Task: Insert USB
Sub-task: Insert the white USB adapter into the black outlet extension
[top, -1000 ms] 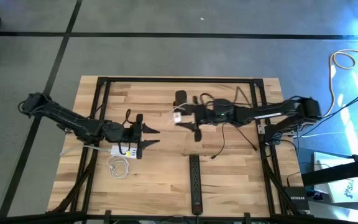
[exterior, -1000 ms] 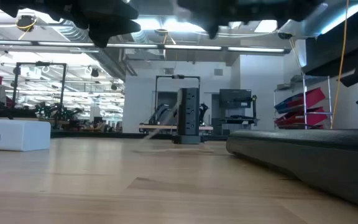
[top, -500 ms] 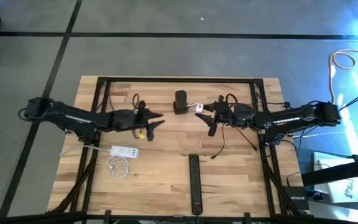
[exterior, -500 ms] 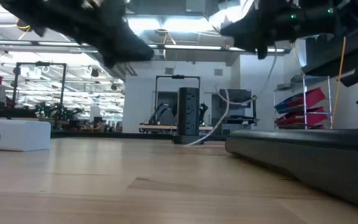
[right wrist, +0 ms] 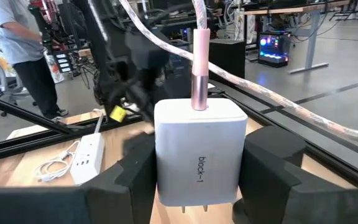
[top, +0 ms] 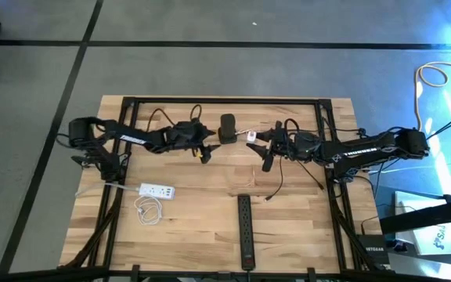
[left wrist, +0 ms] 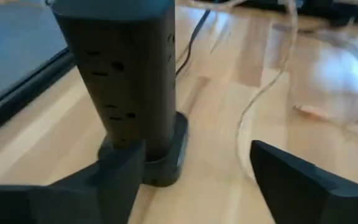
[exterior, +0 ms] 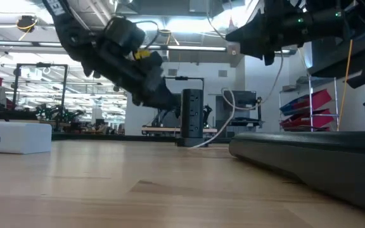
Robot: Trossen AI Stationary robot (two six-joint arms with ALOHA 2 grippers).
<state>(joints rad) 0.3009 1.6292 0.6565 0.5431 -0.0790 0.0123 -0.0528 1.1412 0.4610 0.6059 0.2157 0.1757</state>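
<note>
Left gripper reached the tower, jaws wide; right gripper clamps charger.

floor: smooth grey, black stripes; ceiling: bright strip lights; right: red bins

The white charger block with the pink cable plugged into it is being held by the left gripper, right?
Not quite: the right gripper holds the white charger block, with the pink cable plugged into it, as the right wrist view shows. The left gripper is open beside the black power tower.
</note>
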